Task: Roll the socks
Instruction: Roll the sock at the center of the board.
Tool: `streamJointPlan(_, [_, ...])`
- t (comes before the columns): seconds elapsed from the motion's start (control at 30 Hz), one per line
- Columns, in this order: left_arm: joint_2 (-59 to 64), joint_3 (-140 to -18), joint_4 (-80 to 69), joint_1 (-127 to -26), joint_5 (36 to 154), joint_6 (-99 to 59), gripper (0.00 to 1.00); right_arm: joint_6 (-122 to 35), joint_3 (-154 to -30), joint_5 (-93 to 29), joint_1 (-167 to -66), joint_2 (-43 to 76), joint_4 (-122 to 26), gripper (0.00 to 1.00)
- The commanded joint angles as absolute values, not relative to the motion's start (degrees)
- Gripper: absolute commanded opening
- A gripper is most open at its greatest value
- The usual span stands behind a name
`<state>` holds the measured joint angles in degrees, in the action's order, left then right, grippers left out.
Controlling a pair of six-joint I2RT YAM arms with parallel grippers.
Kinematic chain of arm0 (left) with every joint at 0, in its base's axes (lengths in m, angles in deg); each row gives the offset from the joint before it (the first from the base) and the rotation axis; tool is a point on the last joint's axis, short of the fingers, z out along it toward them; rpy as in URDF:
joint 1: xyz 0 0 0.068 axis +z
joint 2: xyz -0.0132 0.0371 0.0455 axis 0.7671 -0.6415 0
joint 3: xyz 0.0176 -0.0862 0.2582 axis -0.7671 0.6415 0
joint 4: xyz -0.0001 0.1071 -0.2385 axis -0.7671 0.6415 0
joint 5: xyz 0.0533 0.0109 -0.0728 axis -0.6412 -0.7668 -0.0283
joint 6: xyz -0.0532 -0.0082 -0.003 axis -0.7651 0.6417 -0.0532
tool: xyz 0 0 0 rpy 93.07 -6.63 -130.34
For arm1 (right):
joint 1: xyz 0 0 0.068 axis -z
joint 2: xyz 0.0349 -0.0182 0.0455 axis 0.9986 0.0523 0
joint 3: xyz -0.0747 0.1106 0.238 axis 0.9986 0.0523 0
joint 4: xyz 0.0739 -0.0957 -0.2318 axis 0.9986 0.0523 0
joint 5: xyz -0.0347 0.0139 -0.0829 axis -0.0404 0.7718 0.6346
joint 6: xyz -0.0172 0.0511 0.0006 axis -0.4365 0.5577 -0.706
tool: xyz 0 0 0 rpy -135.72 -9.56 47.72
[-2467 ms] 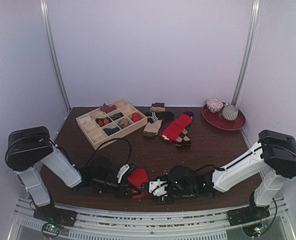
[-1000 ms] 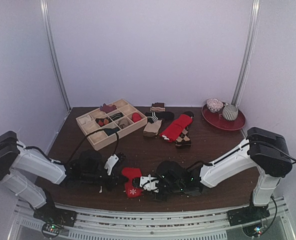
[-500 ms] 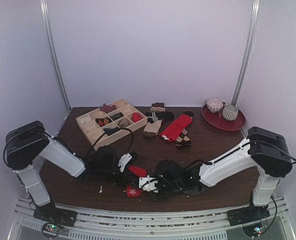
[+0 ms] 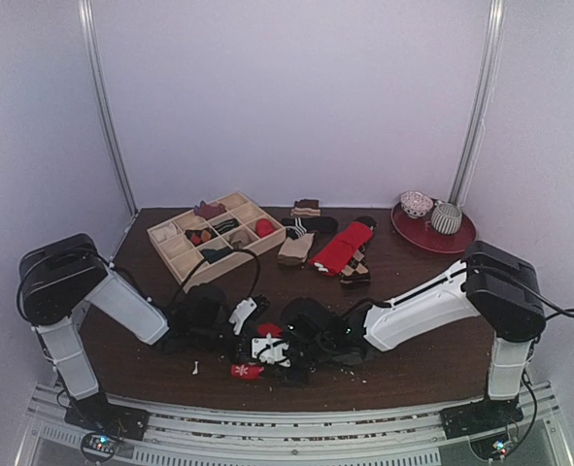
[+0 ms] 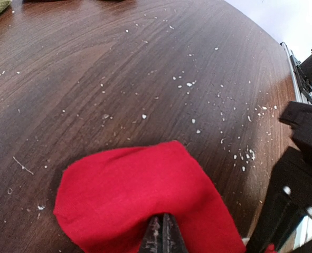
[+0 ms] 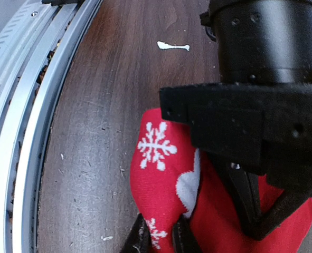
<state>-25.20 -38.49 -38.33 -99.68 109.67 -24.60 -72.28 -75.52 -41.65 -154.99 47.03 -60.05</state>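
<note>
Both arms are working low near the front of the tabletop [image 5: 119, 68], meeting over the red sock [image 6: 163, 174] (white snowflakes, white patch), which is lying bunched on the wood between them. Left gripper [image 5: 162, 234] is pinching a fold of plain red fabric, jaws fully together on it. Right gripper [image 6: 157, 237] is pinching the snowflake edge, jaws nearly closed with cloth between. The two grips are sitting just beside each other. Cream sock [image 4: 294, 250] is lying in the pile at the back, well apart, with nothing handling it. I'm reading this as early in the roll on the red one: fabric is folding over, but no tight roll is showing. To do it well, one gripper should be anchoring while the other is carrying its fold over the top, low and close to the wood so the turn is tight. Pulling the two apart is going to undo it. The cloth is looking soft and thin, so a shallow pinch is risking a slip; worth making sure both layers are sitting in the jaws. The fingers are crowding each other, so collision is the main hazard. The aluminium rail [image 6: 34, 105] is near, so dragging toward it is a bad idea.
</note>
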Motion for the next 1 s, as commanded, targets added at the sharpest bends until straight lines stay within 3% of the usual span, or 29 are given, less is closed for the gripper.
streamJointPlan(0.0, [-24.9, -36.38, -32.0, -99.36, 106.11, -23.22, 0.0, -62.53, -69.48, -51.35, -153.66, 50.93, -51.65, 0.1])
streamJointPlan(0.03, [-23.73, -36.38, -31.19, -99.32, 105.04, -23.06, 0.01, -60.3, -68.85, -52.39, -153.22, 51.05, -52.11, 0.1])
streamJointPlan(0.1, [-20.56, -37.02, -29.35, -99.32, 102.85, -22.31, 0.17, -56.45, -66.52, -53.79, -153.02, 50.85, -53.96, 0.1])
streamJointPlan(0.17, [-17.57, -37.51, -27.86, -99.32, 100.66, -21.45, 0.21, -53.49, -64.85, -55.53, -152.63, 51.01, -55.7, 0.1])
streamJointPlan(0.3, [-10.96, -38.22, -25.83, -99.07, 95.19, -20.24, 0.37, -49.36, -62.81, -57.01, -151.56, 51.81, -57.15, 0.1])
streamJointPlan(0.5, [-3.27, -36.69, -24.81, -99.08, 94.89, -17.15, 0.43, -47.27, -65.55, -57.94, -148.9, 53.61, -51.08, 0.1])
streamJointPlan(0.67, [1.87, -27.92, -33.12, -99.14, 107.09, -19.52, 0.44, -47.94, -70.38, -56.21, -148.61, 56.07, -42.49, 0.1])
streamJointPlan(0.97, [6.62, -20.21, -37.81, -104.06, 111.02, -21.1, 0.69, -49.89, -75.92, -53.09, -148.37, 57.99, -35.05, 0.1])
